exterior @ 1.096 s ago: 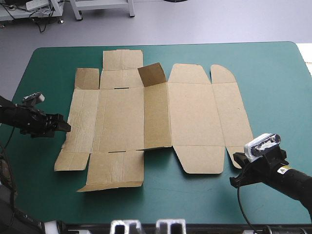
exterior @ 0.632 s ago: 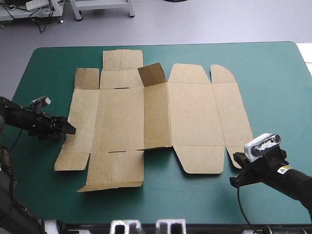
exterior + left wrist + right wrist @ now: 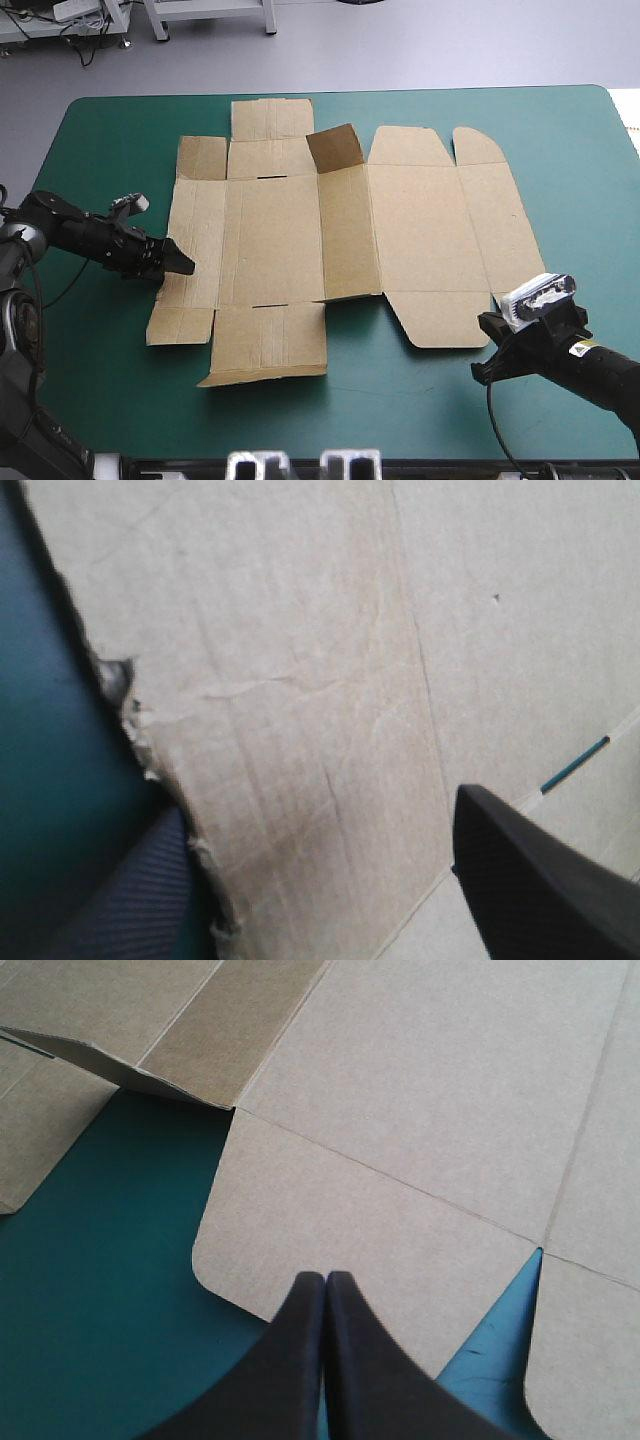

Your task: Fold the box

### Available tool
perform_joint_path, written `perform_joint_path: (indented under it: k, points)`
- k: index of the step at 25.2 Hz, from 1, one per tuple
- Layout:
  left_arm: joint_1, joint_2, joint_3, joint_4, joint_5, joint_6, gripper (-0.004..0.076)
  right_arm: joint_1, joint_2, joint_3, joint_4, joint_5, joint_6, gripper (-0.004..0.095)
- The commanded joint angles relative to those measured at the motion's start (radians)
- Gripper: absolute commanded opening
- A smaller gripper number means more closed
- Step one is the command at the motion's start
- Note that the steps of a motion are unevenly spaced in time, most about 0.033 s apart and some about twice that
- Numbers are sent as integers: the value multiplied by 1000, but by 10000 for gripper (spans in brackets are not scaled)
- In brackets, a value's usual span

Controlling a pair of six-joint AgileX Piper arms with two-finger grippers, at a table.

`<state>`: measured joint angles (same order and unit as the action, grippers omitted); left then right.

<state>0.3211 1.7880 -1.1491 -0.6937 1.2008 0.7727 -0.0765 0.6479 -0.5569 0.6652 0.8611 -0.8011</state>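
The left gripper (image 3: 318,810) stands wide open and empty, its black fingers (image 3: 530,890) astride the ragged outer edge of the brown box (image 3: 340,240): one over the board, the other over the teal-green cover (image 3: 100,130) just beside it. The right gripper (image 3: 326,1290) is pressed together to a point and holds nothing, with a rounded flap (image 3: 330,1220) of the box just ahead of it. Beyond both, the box lies as a flat cut sheet; only the long middle panel and the small flap (image 3: 335,150) at its far end tilt up (no wall is upright or tucked). I judge the folding barely begun: every wall and tuck is left to do.
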Motion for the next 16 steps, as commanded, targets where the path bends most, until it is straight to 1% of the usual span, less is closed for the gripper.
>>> perform_joint_path:
  k: [1,6,8,9,11,14,16]
  points:
    - [-10,-27,-9,-45,101,13,525,2,7,-33,49,-33,-11,-24]
    - [-8,49,14,-47,96,14,525,2,7,-33,51,-23,-11,-23]
    - [-8,102,53,-101,98,56,525,2,7,-33,51,-8,-11,-23]
    - [-8,147,90,-180,100,108,525,2,7,-33,51,2,-11,-24]
    - [-8,187,116,-271,100,161,525,2,7,-33,51,16,-11,-24]
    - [-10,209,125,-320,100,201,523,2,7,-33,51,26,-2,-25]
    - [-10,207,125,-337,100,214,504,2,7,-33,51,24,-2,-24]
